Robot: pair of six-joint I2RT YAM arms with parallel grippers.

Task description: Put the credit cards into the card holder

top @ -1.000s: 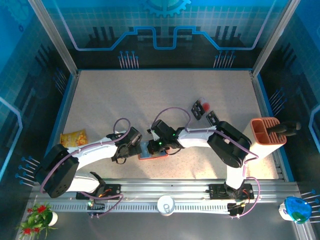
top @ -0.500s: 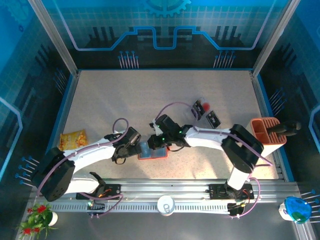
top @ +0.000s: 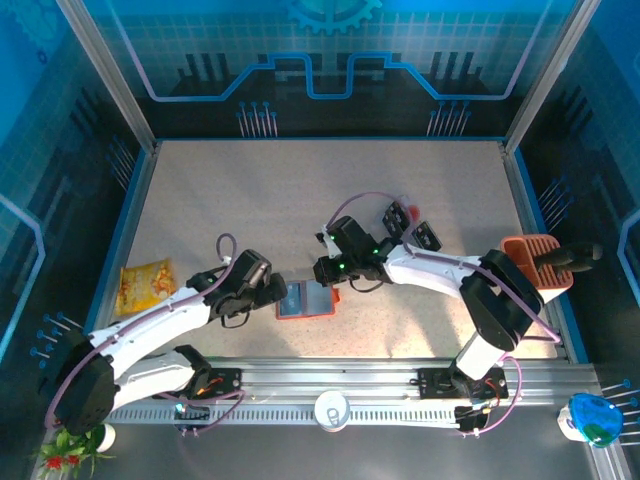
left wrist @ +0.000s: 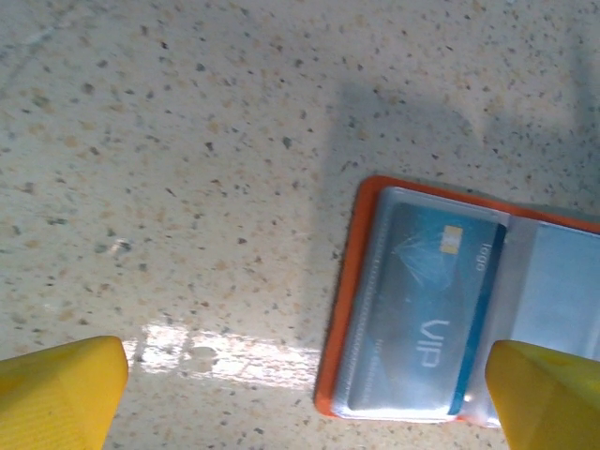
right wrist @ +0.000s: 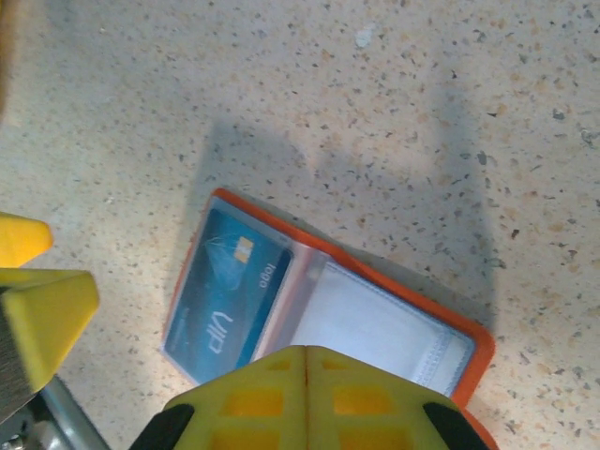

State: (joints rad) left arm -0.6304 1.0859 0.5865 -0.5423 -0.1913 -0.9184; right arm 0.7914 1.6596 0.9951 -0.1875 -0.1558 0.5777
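Two dark cards [top: 427, 237] are lying loose on the worktop [top: 250, 200], beyond the card holder [top: 308, 300] and off to its right, close to each other. I am watching the card holder lying open and flat, its orange rim showing all round the clear pockets. A blue card [left wrist: 427, 319] marked VIP is sitting inside the pocket on the holder's left half, while the pocket on its right half is looking pale grey.

The left fingers [left wrist: 66, 389] are standing wide apart and holding nothing, hovering just beside the holder's left edge, one finger over bare worktop and the other over the holder's near side. The right fingers [right wrist: 253, 375] are pressing together with nothing between them, hanging just beyond the holder's far edge in the overhead view. I am not able to tell whether they are touching it.

A terracotta bin [top: 530, 265] is standing well to the holder's right, and a yellow snack packet [top: 147, 277] is lying well to its left.
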